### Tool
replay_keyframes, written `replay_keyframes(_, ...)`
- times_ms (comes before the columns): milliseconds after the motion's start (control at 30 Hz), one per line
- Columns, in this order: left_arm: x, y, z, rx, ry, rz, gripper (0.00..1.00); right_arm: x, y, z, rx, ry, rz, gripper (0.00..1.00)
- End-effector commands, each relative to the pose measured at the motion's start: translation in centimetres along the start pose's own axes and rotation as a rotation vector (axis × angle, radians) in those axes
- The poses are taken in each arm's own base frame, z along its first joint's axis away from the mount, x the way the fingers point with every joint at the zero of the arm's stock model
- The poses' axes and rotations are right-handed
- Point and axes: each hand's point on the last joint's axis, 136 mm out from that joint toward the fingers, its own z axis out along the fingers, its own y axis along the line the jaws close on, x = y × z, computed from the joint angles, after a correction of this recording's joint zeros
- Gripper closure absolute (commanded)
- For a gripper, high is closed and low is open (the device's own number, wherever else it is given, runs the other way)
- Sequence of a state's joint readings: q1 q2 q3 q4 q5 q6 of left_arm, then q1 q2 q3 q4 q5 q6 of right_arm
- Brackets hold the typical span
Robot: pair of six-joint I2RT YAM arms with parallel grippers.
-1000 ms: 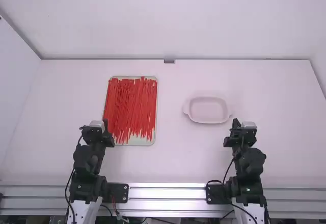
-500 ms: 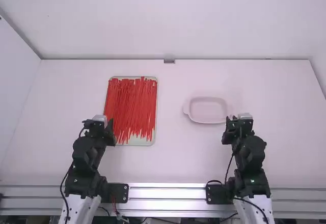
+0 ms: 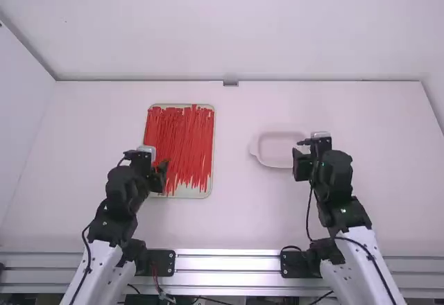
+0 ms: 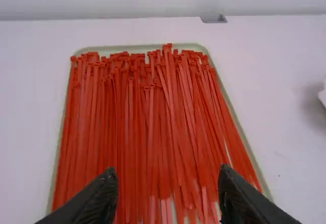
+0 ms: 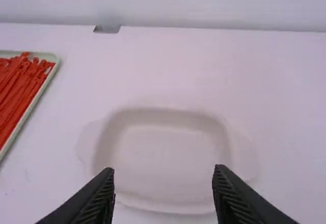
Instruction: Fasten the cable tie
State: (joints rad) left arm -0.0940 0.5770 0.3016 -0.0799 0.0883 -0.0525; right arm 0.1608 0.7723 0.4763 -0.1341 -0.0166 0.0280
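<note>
On the white table [image 3: 83,132], a pale tray [image 3: 182,195] holds a heap of red cable ties [image 3: 179,145]. The left gripper [image 3: 161,177] hangs over the tray's near end. The left wrist view shows its fingers [image 4: 102,198] spread wide and empty, and the ties' heads lined along the far rim. To the right lies an empty white dish [image 3: 281,149]. The right gripper [image 3: 302,161] hovers at the dish's near side, and the right wrist view shows it wide open, holding nothing.
</note>
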Motion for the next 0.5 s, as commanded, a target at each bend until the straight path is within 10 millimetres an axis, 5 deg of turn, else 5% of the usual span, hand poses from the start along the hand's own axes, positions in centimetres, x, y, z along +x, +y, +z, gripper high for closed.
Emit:
replay_keyframes(0, -1.4, -1.0, 0.1, 0.043, 0.003, -0.006, 0.44, -1.8, 0.6, 0.3, -0.015, 0.004, 0.03, 0.43)
replay_keyframes(267, -2.4, -2.5, 1.2, 0.096, 0.12, -0.04, 0.28, -2.0, 2.5, 2.0, -0.058, 0.146, 0.036, 0.28)
replay_keyframes(467, -4.1, -1.7, 1.5, 0.017, 0.206, -0.041, 0.18, -2.5, 2.9, 2.5, -0.02, 0.212, 0.017, 0.18)
